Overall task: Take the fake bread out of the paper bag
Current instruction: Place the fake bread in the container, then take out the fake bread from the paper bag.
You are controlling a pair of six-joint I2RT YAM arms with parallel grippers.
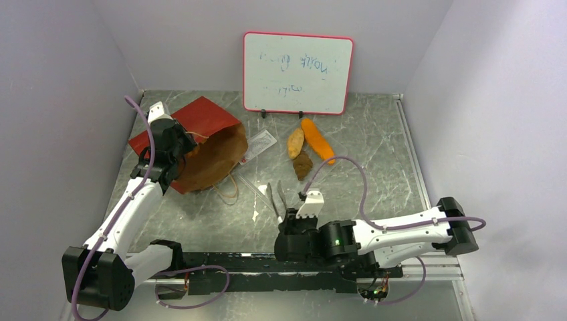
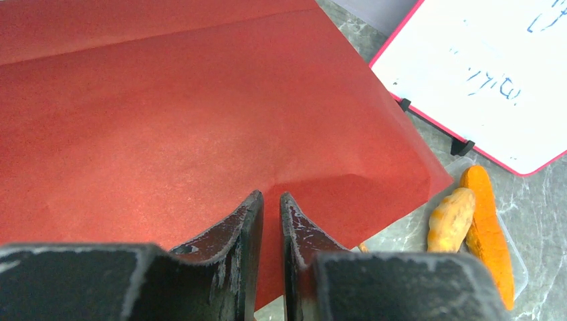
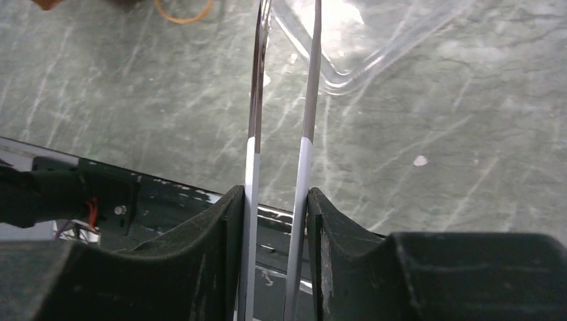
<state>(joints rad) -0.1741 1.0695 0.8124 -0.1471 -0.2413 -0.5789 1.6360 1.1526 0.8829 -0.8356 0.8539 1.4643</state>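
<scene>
Bag (image 1: 208, 144): far left of worktop (image 1: 374, 180), on its side, mouth rightward.
Bread (image 1: 295, 142): three pieces outside, far centre, on tray (image 3: 374, 47).
Left pincer (image 2: 271, 200): closed at bag; grip unclear.
Right pincer (image 3: 275, 197): clamping tongs (image 3: 311, 100).

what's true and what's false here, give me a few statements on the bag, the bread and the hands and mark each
1. The paper bag lies on its side with its mouth open. True.
2. The right hand holds a spoon. False: it is closed on metal tongs.
3. The orange baguette, tan roll and dark lump lie outside the bag. True.
4. The whiteboard lies flat on the table. False: it stands upright at the back.
5. The left hand is wide open. False: its fingers are almost together, at the red bag.
</scene>
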